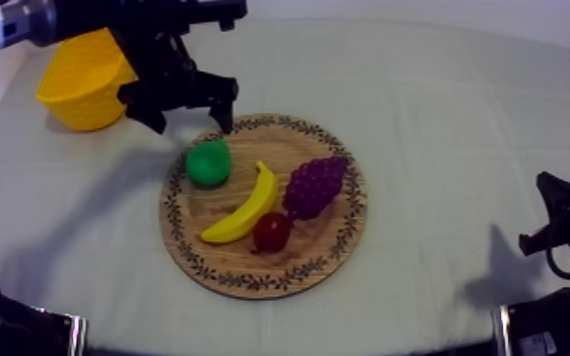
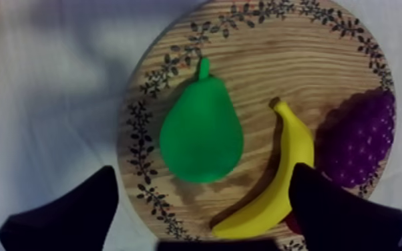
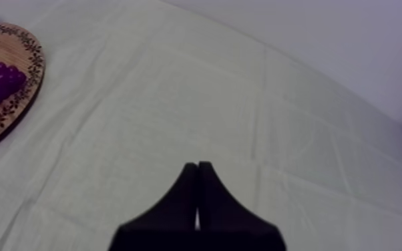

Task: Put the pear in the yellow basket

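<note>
Table: a grey-white cloth (image 1: 440,114) is covering it, with a pale wall behind the far edge.
Board: the round wooden board (image 1: 251,281) is lying mid-table.
Pear: the green pear (image 1: 208,164) is lying on the board's far left part, just beside the banana (image 1: 246,208).
Other fruit: the grapes (image 1: 314,185) and a small red fruit (image 1: 271,231) are lying to the banana's right.
Basket: the yellow basket (image 1: 80,80) is sitting at the far left, off the board.
Left gripper: the left gripper (image 1: 191,121) is hovering above the pear, fingers spread wide, gripping nothing.
Right gripper: the right gripper (image 3: 197,167) is resting at the near right, fingers pressed together.

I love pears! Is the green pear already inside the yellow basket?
No, the green toy pear lies on the round wooden board beside the yellow banana.
</note>
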`<state>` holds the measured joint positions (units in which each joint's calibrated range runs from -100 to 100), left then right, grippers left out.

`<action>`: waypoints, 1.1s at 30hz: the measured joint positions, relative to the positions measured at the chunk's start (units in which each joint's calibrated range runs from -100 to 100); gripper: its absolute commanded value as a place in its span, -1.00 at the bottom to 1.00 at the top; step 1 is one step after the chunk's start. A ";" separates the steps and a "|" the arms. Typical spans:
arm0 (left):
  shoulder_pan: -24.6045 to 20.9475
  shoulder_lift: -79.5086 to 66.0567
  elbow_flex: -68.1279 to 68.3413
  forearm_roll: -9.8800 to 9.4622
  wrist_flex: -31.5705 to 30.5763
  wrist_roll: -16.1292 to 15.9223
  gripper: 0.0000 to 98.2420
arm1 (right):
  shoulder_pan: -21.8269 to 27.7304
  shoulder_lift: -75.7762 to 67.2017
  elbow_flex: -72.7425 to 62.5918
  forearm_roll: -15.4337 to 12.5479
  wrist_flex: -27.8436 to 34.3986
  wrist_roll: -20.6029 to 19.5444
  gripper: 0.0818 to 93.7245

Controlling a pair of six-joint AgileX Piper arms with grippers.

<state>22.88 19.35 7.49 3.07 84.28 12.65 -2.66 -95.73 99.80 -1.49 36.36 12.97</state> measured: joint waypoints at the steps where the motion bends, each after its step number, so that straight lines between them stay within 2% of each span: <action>1: -0.06 0.92 -0.07 0.00 -0.38 -0.14 0.97 | 0.00 0.00 0.00 0.00 0.00 0.00 -0.99; 13: -0.69 11.41 -4.10 0.82 -2.45 -0.86 0.95 | 0.00 0.00 0.00 0.00 0.00 0.00 -0.99; 19: -0.93 13.89 -4.42 1.05 -2.84 -0.81 0.88 | 0.00 0.00 0.00 0.00 0.00 0.00 -0.99; 24: -0.79 15.35 -4.73 1.32 -3.12 -0.70 0.75 | 0.00 0.00 0.00 0.00 0.00 0.00 -0.99; 33: -0.57 16.70 -4.41 1.84 -3.04 -0.27 0.36 | 0.00 0.00 0.00 0.00 0.00 0.00 -0.99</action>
<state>22.31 36.05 3.08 4.91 81.24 12.39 -2.66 -95.73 99.80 -1.49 36.36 12.97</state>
